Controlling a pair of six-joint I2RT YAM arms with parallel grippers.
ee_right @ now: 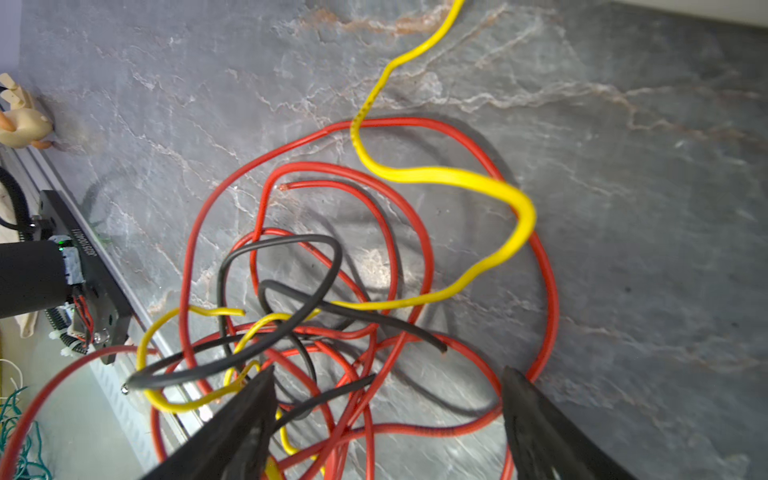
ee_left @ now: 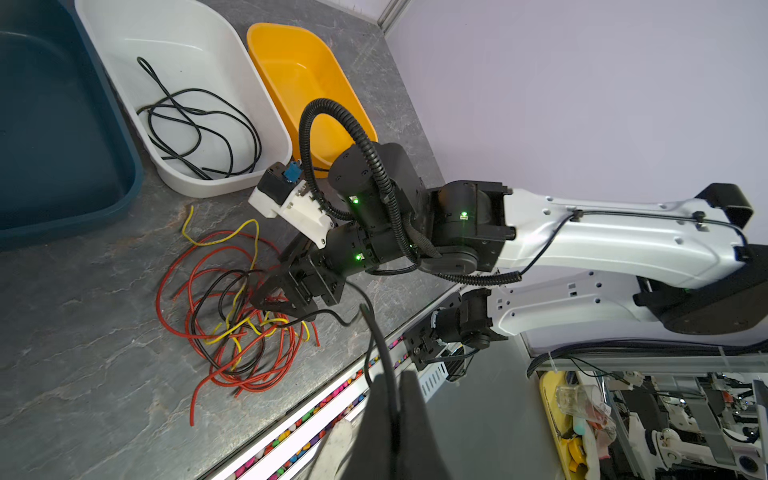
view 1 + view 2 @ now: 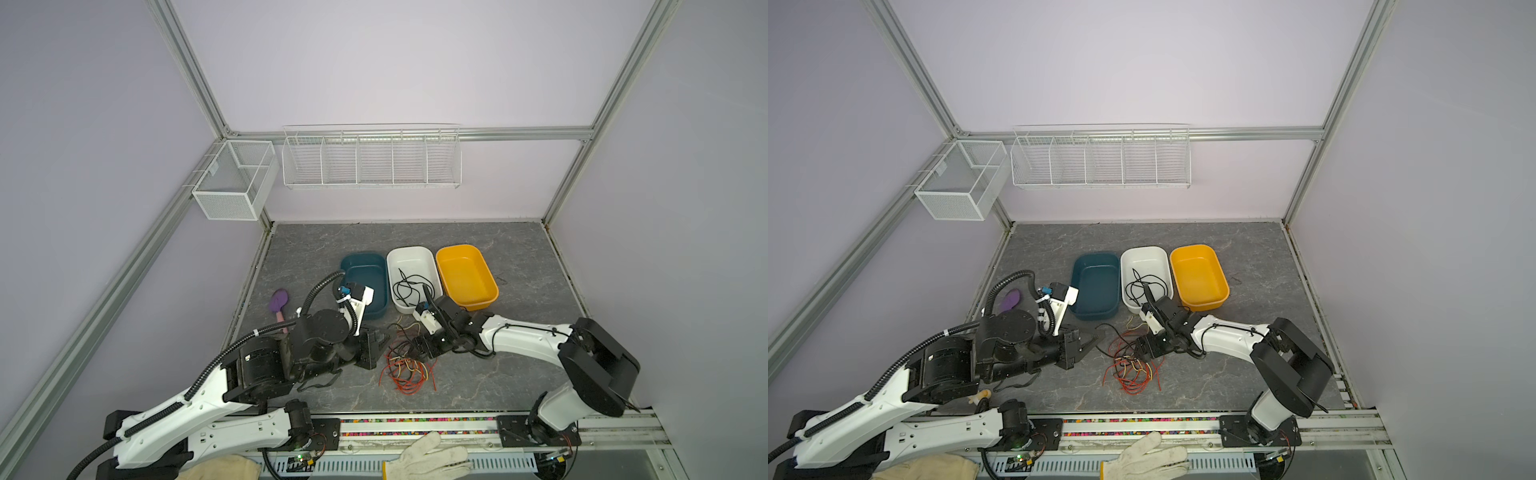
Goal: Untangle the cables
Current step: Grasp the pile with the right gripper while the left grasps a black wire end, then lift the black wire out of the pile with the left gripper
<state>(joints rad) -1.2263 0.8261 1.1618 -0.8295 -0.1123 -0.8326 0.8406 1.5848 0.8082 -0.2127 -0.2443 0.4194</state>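
Red, yellow, black cables point(image 2: 232, 316) knotted; black cable point(image 2: 338, 321) clamped in left gripper point(image 2: 392, 386), right gripper point(image 1: 388, 370) splayed over knot. Single strand best pulled slowly.

Worktop point(image 3: 498, 374): stone-look slab, matt grey w/ pale veins, slightly rough. Cables point(image 2: 237, 320): smooth plastic sheath, red & yellow a bit shiny, black duller. Teal tub point(image 3: 363, 276), white tub point(image 3: 409, 259), yellow tub point(image 3: 463, 274): moulded plastic, smooth, soft sheen. Rack point(image 3: 372, 166) & basket point(image 3: 226, 195): white-coated metal wire/mesh. Frame point(image 3: 519, 134): brushed metal. Arm shells point(image 3: 523, 336): glossy white plastic. Hose point(image 2: 363, 139): ribbed black plastic. Right end effector point(image 1: 388, 376): matt black plastic. Glove point(image 3: 428, 455): knit cloth.
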